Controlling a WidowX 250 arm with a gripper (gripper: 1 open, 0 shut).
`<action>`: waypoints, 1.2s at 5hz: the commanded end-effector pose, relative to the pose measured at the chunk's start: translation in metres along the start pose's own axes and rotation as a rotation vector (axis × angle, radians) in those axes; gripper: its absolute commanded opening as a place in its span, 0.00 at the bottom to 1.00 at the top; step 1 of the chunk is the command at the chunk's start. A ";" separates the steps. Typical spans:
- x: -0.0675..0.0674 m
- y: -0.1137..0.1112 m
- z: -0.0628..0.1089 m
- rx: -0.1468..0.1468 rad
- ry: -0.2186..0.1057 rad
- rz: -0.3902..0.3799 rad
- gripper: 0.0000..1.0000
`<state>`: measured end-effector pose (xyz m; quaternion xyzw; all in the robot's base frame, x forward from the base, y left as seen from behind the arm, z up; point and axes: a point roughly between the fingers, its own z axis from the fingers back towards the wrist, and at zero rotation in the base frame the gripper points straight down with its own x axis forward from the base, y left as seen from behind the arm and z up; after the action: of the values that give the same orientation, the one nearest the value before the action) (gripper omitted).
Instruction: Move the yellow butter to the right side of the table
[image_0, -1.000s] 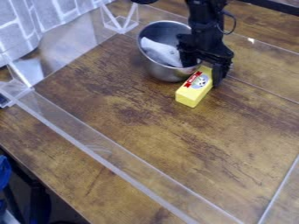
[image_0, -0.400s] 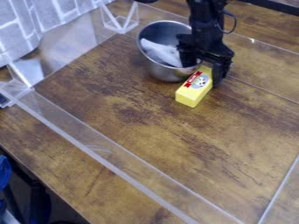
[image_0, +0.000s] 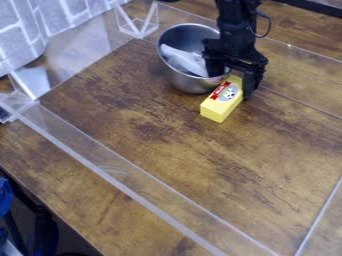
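The yellow butter (image_0: 222, 104) is a small yellow box with a white and red label. It lies on the dark wood table (image_0: 147, 130) just in front of and to the right of the metal bowl. My black gripper (image_0: 235, 80) reaches down from above over the butter's far end. Its fingers stand apart on either side of that end, so it is open. I cannot tell whether the fingers touch the box.
A round silver metal bowl (image_0: 185, 56) sits right behind the butter, close to my gripper's left finger. Clear acrylic panels (image_0: 127, 175) run along the table's front left edge and back. Bare wood lies right of the butter (image_0: 301, 110).
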<state>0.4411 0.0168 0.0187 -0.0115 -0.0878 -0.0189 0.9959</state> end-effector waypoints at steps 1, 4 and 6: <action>-0.014 -0.006 -0.027 -0.019 0.082 -0.019 1.00; -0.014 -0.010 -0.027 -0.038 0.124 -0.016 1.00; -0.012 -0.013 -0.026 -0.052 0.148 -0.014 1.00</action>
<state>0.4408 0.0126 0.0179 -0.0281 -0.0415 -0.0154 0.9986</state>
